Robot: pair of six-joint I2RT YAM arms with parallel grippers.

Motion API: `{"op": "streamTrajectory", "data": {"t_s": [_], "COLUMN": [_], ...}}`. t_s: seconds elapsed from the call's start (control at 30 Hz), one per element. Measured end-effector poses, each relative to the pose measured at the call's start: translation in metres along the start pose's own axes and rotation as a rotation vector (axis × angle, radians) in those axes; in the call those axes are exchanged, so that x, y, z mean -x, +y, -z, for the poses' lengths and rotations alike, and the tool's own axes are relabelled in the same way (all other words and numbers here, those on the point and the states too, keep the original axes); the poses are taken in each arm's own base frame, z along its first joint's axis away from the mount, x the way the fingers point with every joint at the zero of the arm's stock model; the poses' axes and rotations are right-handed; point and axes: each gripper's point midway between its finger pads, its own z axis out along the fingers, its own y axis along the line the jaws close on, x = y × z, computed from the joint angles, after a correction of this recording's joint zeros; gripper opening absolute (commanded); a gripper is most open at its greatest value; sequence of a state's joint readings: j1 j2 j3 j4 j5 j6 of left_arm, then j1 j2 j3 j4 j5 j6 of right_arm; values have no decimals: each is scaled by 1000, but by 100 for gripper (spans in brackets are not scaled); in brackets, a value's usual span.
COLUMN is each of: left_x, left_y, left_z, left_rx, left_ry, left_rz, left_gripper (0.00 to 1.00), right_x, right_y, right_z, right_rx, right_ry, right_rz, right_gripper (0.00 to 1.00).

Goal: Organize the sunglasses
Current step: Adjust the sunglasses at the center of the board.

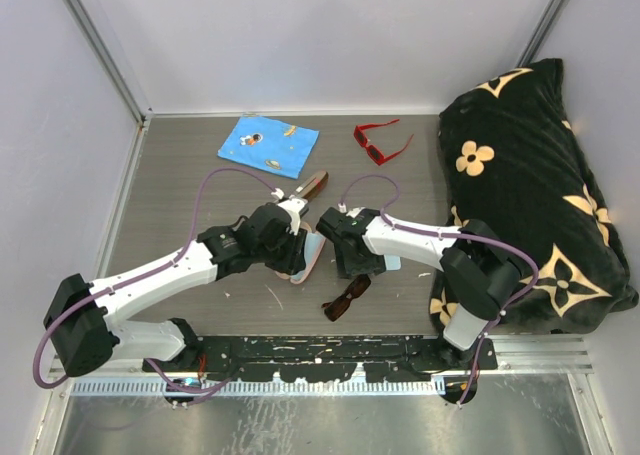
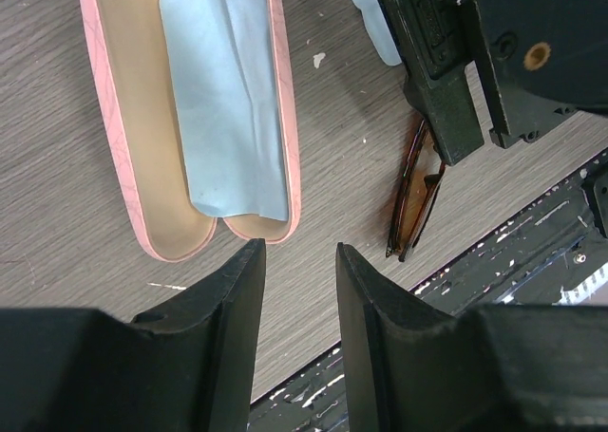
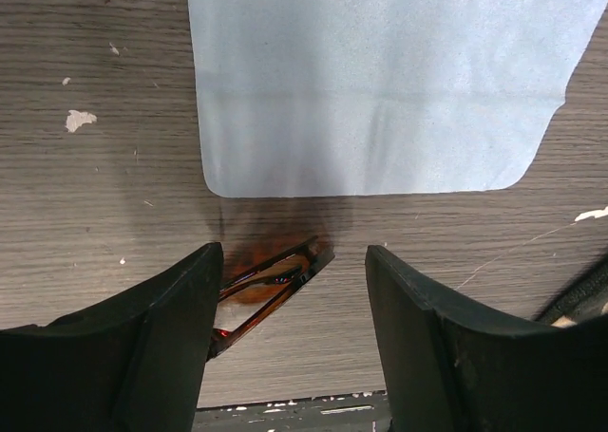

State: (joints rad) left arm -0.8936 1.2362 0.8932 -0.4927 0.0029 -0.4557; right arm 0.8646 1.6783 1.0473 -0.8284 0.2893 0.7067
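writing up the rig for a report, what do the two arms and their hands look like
Both arms match: the left arm and right arm have white link shells with bulky black joint housings, and a purple cable loops along each. The left hand and right hand are matte black, with two thick, wedge-shaped fingers. A small marking shows on the left hand.

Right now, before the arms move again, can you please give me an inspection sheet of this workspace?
Surface: grey wood table, small white flecks.
Job's things: brown sunglasses near the front edge; red sunglasses at the back.
Clutter: open pink case holding a pale cloth; second pale cloth; slim brown case; patterned blue cloth.
Grippers: left end effector open, empty; right end effector open, empty, over the brown sunglasses.
Cables: purple cables loop off both arms.
Surroundings: black flowered cushion on the right.
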Motion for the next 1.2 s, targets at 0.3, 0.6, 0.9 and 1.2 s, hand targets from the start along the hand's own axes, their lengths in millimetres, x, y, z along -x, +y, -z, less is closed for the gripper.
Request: {"op": "streamTrajectory", "data": {"t_s": [0.3, 0.6, 0.9, 1.2], "left_x": [1, 1, 0, 0], "left_y": [0, 1, 1, 1], "left_z": [1, 1, 1, 1], "left_rx": [2, 3, 6, 7], "left_ry": [-5, -6, -3, -1], "left_rz": [0, 0, 1, 4], "left_gripper": [38, 38, 37, 36], "right_x": [-6, -10, -6, -1], "right_y": [4, 7, 15, 27], "right_z": [-2, -4, -1, 6], "right_rx": [11, 28, 94, 188], "right_ry": [28, 41, 6, -37], "right_rz": [-9, -23, -37, -58], "right_gripper": [52, 41, 30, 27]}}
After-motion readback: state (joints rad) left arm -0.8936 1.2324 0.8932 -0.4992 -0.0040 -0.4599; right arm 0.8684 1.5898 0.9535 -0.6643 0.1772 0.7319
